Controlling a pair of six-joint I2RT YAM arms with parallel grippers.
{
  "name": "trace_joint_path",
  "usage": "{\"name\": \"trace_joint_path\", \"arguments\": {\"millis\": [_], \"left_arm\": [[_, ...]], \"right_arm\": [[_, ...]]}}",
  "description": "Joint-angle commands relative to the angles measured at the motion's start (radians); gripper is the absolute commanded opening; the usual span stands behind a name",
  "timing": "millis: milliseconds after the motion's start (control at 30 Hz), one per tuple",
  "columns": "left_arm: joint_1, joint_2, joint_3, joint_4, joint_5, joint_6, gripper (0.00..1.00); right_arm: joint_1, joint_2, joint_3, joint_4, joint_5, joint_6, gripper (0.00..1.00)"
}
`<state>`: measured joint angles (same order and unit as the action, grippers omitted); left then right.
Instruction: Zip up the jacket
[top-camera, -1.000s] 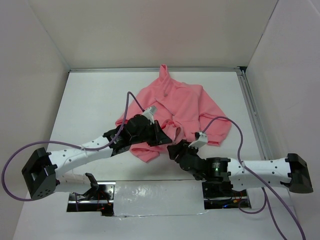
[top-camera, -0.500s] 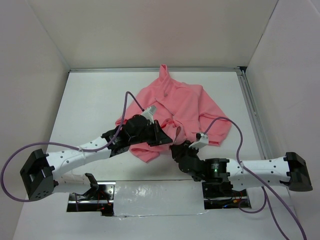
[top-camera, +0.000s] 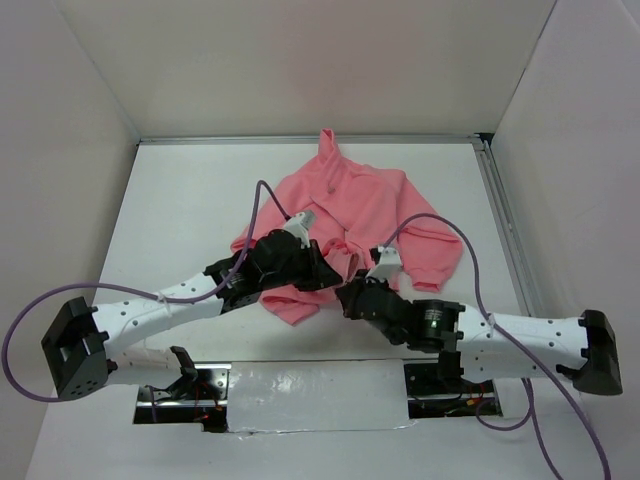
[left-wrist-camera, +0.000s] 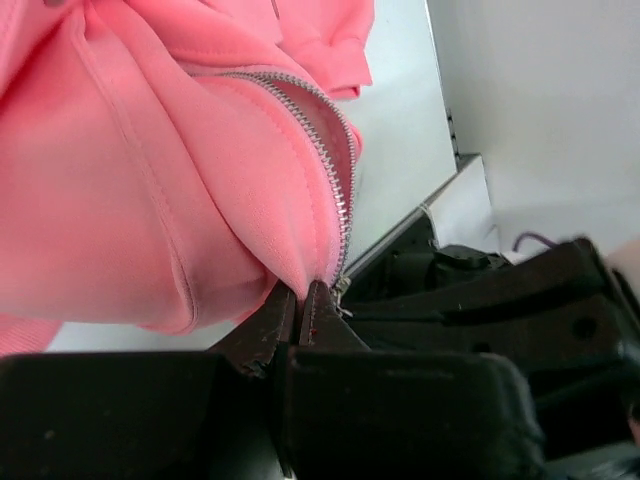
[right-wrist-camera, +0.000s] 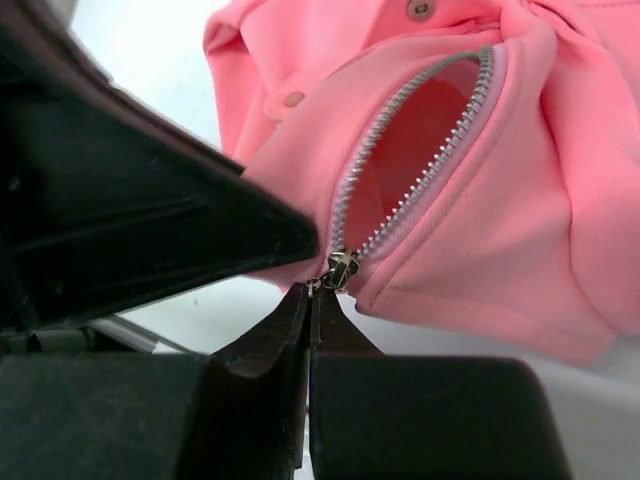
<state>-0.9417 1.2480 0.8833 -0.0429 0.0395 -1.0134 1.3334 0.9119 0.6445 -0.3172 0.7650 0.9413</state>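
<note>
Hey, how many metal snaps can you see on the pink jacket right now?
2, both in the right wrist view: one snap at the top edge, another snap lower left beside the open zipper. Folds of the jacket may hide more.

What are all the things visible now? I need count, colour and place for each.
jacket: one, salmon pink, crumpled mid-table
zipper: one, light metal, open on the jacket's front
zipper slider: one, silver, at the zipper's bottom
snap buttons: two, dull pink, near the zipper
table: one, white, under the jacket
cables: two, purple, looping from the arms
arms: two, white and black, reaching from the near edge
left pincer: one, black, shut on the jacket's hem
right pincer: one, black, shut on the zipper slider
</note>
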Motion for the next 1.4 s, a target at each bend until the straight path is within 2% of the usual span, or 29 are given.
{"name": "trace_joint_path", "arguments": {"millis": [0,33,67,133,233,267,300,400,467,567,633,833,967,1033,1200,1367], "left_arm": [[-0.011,0.01,0.029,0.006,-0.032,0.113,0.0],[-0.011,0.008,0.028,0.014,-0.02,0.169,0.0],[-0.015,0.01,0.028,0.009,-0.023,0.173,0.0],[-0.019,0.002,0.006,0.062,-0.007,0.238,0.0],[-0.02,-0.001,-0.018,0.089,0.002,0.291,0.0],[-0.02,0.004,-0.018,0.086,-0.003,0.32,0.0],[-0.02,0.008,-0.018,0.092,0.008,0.32,0.0],[-0.022,0.021,-0.018,0.103,0.058,0.398,0.0],[-0.022,0.027,-0.02,0.077,0.051,0.4,0.0],[-0.022,0.025,-0.036,0.074,0.049,0.417,0.0],[-0.022,0.011,-0.047,0.077,0.082,0.447,0.0],[-0.022,-0.016,-0.086,0.095,0.141,0.59,0.0],[-0.022,0.011,-0.075,0.049,0.134,0.602,0.0],[-0.022,0.021,-0.058,0.046,0.125,0.595,0.0],[-0.023,-0.01,-0.076,0.074,0.189,0.639,0.0],[-0.026,0.002,-0.07,0.005,0.185,0.656,0.0]], "right_arm": [[-0.172,-0.041,0.061,-0.037,-0.379,-0.163,0.0],[-0.228,-0.047,0.055,-0.03,-0.6,-0.236,0.0],[-0.319,-0.056,0.053,-0.022,-0.68,-0.249,0.0],[-0.385,-0.061,0.067,-0.022,-0.862,-0.304,0.0],[-0.5,-0.061,0.078,-0.022,-1.051,-0.361,0.0],[-0.555,-0.061,0.078,-0.007,-1.19,-0.386,0.0],[-0.574,-0.061,0.08,-0.002,-1.234,-0.394,0.0],[-0.597,-0.061,0.104,-0.047,-1.189,-0.415,0.0],[-0.602,-0.074,0.122,-0.085,-1.136,-0.45,0.0],[-0.6,-0.085,0.182,-0.19,-0.962,-0.47,0.0],[-0.602,-0.061,0.201,-0.238,-0.916,-0.479,0.0],[-0.597,0.004,0.213,-0.301,-0.934,-0.569,0.0],[-0.602,0.027,0.225,-0.284,-1.023,-0.647,0.0],[-0.602,0.038,0.228,-0.255,-1.03,-0.633,0.0],[-0.605,0.065,0.251,-0.234,-0.908,-0.582,0.0],[-0.599,0.071,0.326,-0.304,-0.687,-0.516,0.0]]}}
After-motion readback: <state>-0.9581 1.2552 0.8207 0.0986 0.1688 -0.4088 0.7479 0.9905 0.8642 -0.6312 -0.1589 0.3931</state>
